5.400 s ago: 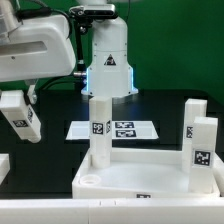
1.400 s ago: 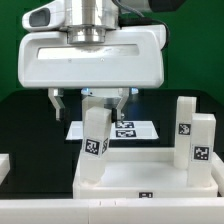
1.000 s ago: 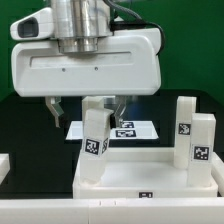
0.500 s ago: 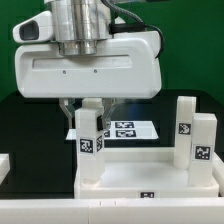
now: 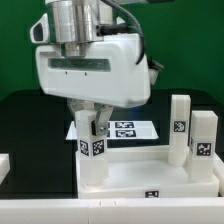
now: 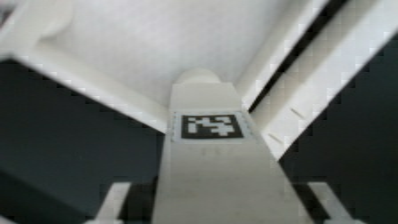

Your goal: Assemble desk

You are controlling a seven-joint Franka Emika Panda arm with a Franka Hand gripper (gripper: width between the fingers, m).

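The white desk tabletop (image 5: 150, 190) lies at the front with its rim up. One white tagged leg (image 5: 93, 150) stands upright in its front corner on the exterior view's left. My gripper (image 5: 90, 125) comes down from above and is shut on this leg's upper part, one finger on each side. In the wrist view the leg (image 6: 217, 150) runs up the middle with its tag facing the camera, between my fingers (image 6: 116, 200), and the tabletop (image 6: 160, 40) lies beyond it. Two more legs (image 5: 180, 125) (image 5: 205, 140) stand on the exterior view's right.
The marker board (image 5: 128, 129) lies flat on the black table behind the tabletop. A white part (image 5: 3, 165) shows at the exterior view's left edge. The arm's big white hand body (image 5: 95, 65) hides much of the back of the scene.
My fingers have closed onto the leg, and the hand has since turned and tilted. The leg's tag has dropped slightly, and the back leg on the right has shifted a little leftward.
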